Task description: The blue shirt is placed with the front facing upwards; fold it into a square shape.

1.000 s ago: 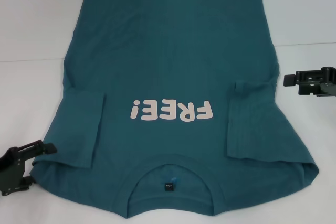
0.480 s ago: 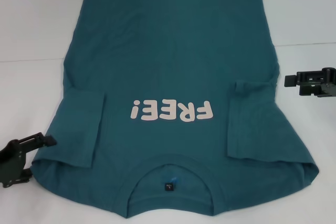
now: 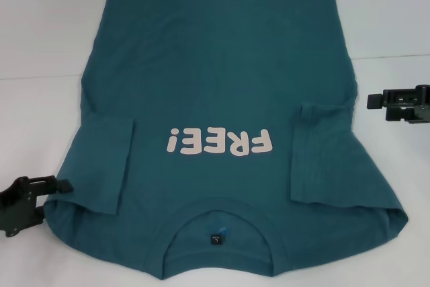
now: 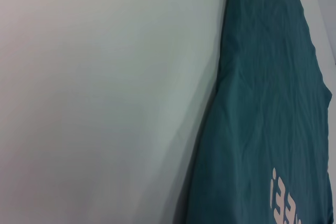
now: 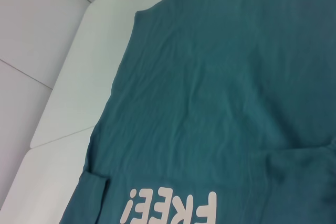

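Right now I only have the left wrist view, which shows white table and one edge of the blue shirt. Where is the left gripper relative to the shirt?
Observer: In the head view, the left gripper is at the blue shirt edge on the robot's left, near the collar end. I cannot tell whether they are touching.
Operator: Are the sleeves spread out?
Observer: No. The left sleeve and the right sleeve are both folded inward onto the front.
Operator: And the right arm?
Observer: The right gripper is off the shirt, over the table beside the shirt's right edge.
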{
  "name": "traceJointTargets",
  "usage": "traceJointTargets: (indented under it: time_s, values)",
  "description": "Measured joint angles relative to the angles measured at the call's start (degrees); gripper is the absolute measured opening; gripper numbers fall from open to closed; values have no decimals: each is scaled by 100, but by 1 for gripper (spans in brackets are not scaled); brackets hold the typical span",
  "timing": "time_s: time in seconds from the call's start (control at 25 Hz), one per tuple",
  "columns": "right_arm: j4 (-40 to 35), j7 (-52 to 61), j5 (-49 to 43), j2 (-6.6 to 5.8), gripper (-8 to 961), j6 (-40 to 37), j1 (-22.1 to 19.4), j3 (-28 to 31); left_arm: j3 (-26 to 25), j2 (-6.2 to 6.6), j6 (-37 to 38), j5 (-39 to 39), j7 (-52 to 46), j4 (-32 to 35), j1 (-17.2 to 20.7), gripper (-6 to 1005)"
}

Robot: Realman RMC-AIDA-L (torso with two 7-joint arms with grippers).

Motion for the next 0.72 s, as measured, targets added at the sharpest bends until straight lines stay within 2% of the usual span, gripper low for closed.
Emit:
traceJointTargets:
  time_s: [0.28, 0.52, 0.72]
  values:
    - [0, 0, -9, -2, 765, -22, -4, -1, -1, 6, 10, 8, 109, 0, -6, 453]
    - [0, -1, -40, -75, 765, -123, -27, -40, -8, 5, 158, -30, 311, 1, -18, 174]
    - [0, 2, -44, -150, 765, -247, -102, -31, -60, 5, 461, -214, 599, 4, -39, 86]
